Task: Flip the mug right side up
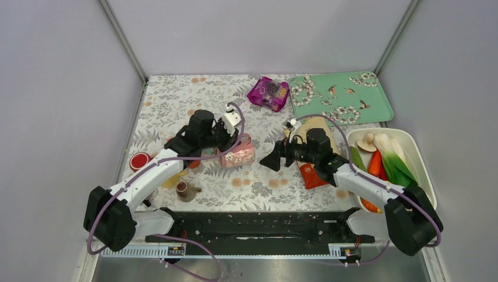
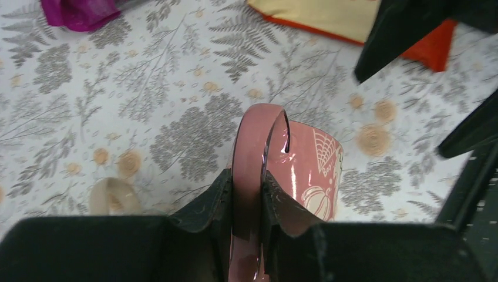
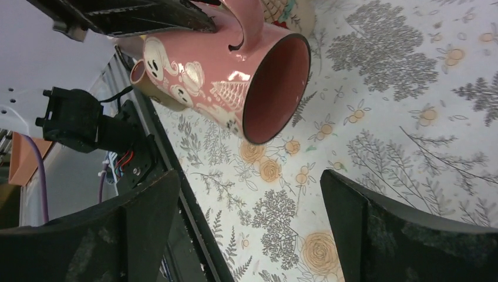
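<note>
While your left gripper (image 2: 246, 191) is clenched on only the thin handle (image 2: 253, 132) of the pink mug (image 1: 238, 155), held sideways over the middle of the table (image 1: 176, 100) with its mouth facing your wide-open right gripper (image 3: 249, 182), it could swivel or slip free.

Top cam sits high behind both arms (image 1: 154, 175), looking down on the whole desk (image 1: 264, 189). Wrist cams ride right over the left claw (image 2: 246, 180) and right claw (image 3: 248, 183), both catching the mug (image 3: 217, 82) close up.
</note>
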`<state>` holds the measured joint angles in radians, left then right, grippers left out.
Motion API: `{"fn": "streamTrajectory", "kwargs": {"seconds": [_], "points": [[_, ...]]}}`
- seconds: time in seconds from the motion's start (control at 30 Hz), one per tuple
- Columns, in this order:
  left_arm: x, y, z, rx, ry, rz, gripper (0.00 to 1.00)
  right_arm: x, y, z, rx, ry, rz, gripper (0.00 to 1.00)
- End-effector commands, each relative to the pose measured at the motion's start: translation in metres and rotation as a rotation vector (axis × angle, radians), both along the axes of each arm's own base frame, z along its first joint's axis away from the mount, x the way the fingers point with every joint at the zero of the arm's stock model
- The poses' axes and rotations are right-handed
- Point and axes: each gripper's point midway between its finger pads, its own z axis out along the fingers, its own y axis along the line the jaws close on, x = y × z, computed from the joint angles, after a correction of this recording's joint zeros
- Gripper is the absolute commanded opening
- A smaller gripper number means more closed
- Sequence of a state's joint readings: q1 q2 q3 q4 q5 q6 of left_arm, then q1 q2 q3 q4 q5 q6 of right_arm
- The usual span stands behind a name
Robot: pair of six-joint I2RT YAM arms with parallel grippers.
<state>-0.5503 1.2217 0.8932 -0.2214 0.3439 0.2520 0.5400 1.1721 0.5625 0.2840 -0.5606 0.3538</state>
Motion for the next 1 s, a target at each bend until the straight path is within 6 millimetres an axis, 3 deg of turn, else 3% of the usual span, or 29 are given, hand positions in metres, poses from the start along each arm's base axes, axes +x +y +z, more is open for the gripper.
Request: {"fn": "streamTrajectory", "kwargs": {"seconds": [0.0, 0.13, 0.23, 0.27, 0.33, 0.37, 0.43, 0.5, 0.53, 0.57, 0.6, 0.63, 0.7, 0.73, 0.8, 0.87, 0.97], "points": [[-0.014, -0.034, 0.089, -0.289, -0.065, -0.124, 0.0, 0.008, 0.032, 0.039, 0.103, -0.097, 0.089, 0.99], [-0.018, -0.039, 0.1, -0.337, -0.037, -0.14, 0.0, 0.003, 0.052, 0.052, 0.146, -0.106, 0.17, 0.97], [-0.018, -0.043, 0.113, -0.37, -0.028, -0.147, 0.0, -0.012, 0.072, 0.06, 0.195, -0.079, 0.269, 0.84], [-0.017, -0.043, 0.118, -0.376, -0.036, -0.148, 0.0, -0.017, 0.077, 0.065, 0.221, -0.069, 0.305, 0.74], [-0.016, -0.043, 0.125, -0.404, -0.021, -0.135, 0.0, -0.024, 0.082, 0.074, 0.27, -0.05, 0.349, 0.42], [-0.014, -0.042, 0.128, -0.417, -0.016, -0.125, 0.0, -0.026, 0.083, 0.079, 0.287, -0.049, 0.357, 0.25], [-0.012, -0.036, 0.131, -0.426, -0.014, -0.101, 0.0, -0.027, 0.078, 0.092, 0.287, -0.091, 0.345, 0.01], [-0.008, -0.025, 0.133, -0.403, -0.035, -0.061, 0.0, -0.02, 0.069, 0.1, 0.234, -0.135, 0.272, 0.0], [-0.007, -0.02, 0.13, -0.373, -0.037, -0.044, 0.13, -0.013, 0.063, 0.102, 0.18, -0.156, 0.219, 0.0], [-0.004, -0.011, 0.129, -0.332, -0.063, -0.012, 0.43, -0.002, 0.053, 0.104, 0.086, -0.175, 0.149, 0.0], [-0.001, -0.002, 0.131, -0.303, -0.08, 0.027, 0.88, 0.01, 0.042, 0.107, 0.0, -0.201, 0.072, 0.0], [0.002, 0.007, 0.133, -0.272, -0.092, 0.071, 0.98, 0.021, 0.027, 0.111, -0.088, -0.224, 0.007, 0.0], [0.008, 0.026, 0.149, -0.213, -0.14, 0.143, 0.99, 0.053, -0.011, 0.119, -0.261, -0.273, -0.158, 0.0], [0.011, 0.037, 0.146, -0.161, -0.145, 0.187, 0.99, 0.07, -0.03, 0.122, -0.318, -0.277, -0.225, 0.0], [0.017, 0.057, 0.161, -0.08, -0.182, 0.266, 0.99, 0.103, -0.065, 0.131, -0.369, -0.244, -0.345, 0.0], [0.022, 0.077, 0.156, 0.004, -0.187, 0.349, 0.99, 0.135, -0.098, 0.132, -0.417, -0.213, -0.455, 0.0], [0.025, 0.095, 0.13, 0.105, -0.154, 0.4, 0.99, 0.182, -0.133, 0.128, -0.538, -0.21, -0.561, 0.0]]}}
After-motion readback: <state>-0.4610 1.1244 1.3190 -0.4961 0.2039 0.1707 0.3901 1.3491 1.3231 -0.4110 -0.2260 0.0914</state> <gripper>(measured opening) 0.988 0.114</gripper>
